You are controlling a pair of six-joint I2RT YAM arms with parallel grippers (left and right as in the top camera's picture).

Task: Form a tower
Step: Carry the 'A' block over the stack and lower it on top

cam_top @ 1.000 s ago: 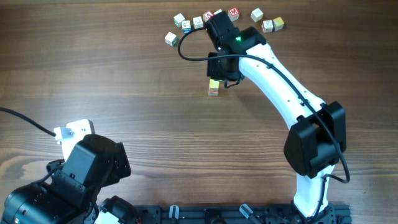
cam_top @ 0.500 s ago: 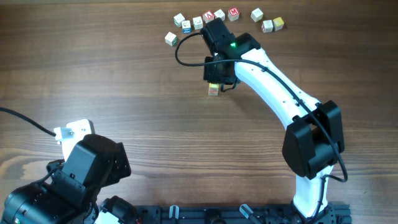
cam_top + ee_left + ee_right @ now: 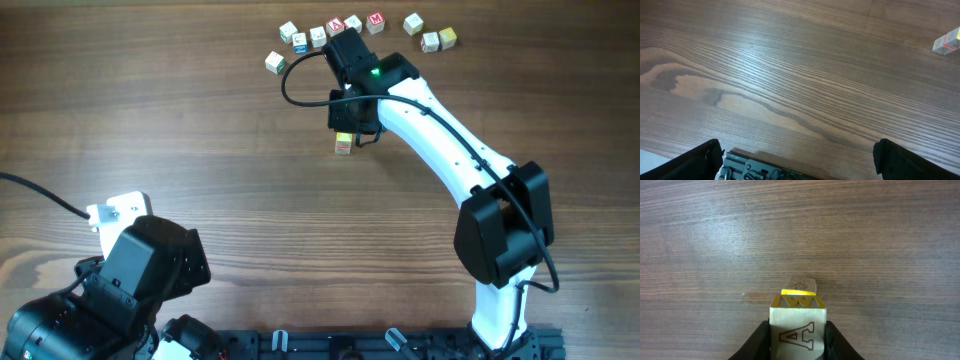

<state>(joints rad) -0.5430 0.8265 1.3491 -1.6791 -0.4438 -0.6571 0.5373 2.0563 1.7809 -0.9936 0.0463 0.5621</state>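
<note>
The tower (image 3: 343,144) stands on the wooden table at the back centre, partly hidden under my right gripper (image 3: 349,122). In the right wrist view my right gripper (image 3: 797,336) is shut on a cream cube with a brown letter A (image 3: 797,330). This cube sits directly over the tower's yellow-marked cube (image 3: 798,300), and I cannot tell whether they touch. Another cube (image 3: 801,284) shows below that one. My left gripper (image 3: 797,162) is open with nothing between its fingers, far from the tower at the front left.
Several loose letter cubes lie in a row at the back edge, from one at the left (image 3: 274,62) to one at the right (image 3: 447,37). A small cream block (image 3: 946,42) shows at the top right of the left wrist view.
My right gripper has shifted slightly left with the letter A cube, bringing it over the tower, and then held still. The left arm has not moved.
</note>
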